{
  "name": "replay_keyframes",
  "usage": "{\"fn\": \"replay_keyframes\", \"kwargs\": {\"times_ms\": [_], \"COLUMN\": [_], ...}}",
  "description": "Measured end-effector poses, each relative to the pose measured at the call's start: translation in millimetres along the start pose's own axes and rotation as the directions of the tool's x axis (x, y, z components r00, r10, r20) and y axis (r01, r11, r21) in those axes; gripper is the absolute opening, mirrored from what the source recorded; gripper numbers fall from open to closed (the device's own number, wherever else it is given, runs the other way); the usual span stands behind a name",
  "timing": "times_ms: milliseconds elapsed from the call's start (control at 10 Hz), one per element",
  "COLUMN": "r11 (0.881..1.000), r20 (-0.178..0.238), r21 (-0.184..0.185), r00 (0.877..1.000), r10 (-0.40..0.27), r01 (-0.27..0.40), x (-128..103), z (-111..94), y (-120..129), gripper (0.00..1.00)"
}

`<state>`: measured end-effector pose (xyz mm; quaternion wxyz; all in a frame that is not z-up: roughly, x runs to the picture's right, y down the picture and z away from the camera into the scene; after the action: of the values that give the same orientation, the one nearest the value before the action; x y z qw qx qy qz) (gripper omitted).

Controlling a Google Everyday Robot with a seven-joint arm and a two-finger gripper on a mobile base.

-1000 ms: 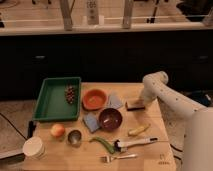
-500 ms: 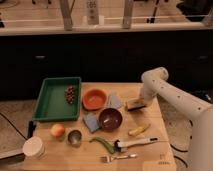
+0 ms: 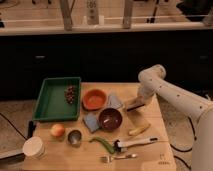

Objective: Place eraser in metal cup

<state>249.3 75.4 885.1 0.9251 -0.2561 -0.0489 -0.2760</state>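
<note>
Gripper point(image 3: 136, 102) is just up-right of the maroon bowl point(image 3: 110, 119), fingers pulled together and clamped on the eraser point(image 3: 133, 106). The eraser is clear of the table point(image 3: 165, 150). Metal cup point(image 3: 74, 137) is down-left of the bowl, well apart from the eraser.

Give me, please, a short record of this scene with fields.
gripper: shut, at the eraser, right side of the table; eraser held
eraser: beside the maroon bowl, under the gripper
metal cup: upright, front left, next to the orange
eraser in cup: no
between eraser and cup: maroon bowl, blue cloth
</note>
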Motion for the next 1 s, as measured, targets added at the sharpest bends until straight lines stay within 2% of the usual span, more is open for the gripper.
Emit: {"fn": "replay_keyframes", "kwargs": {"times_ms": [1000], "r11": [0.994], "r20": [-0.068], "r21": [0.016], "r00": [0.992], "r10": [-0.103], "r01": [0.104], "x": [-34], "z": [-43], "y": [-12], "gripper": [0.02]}}
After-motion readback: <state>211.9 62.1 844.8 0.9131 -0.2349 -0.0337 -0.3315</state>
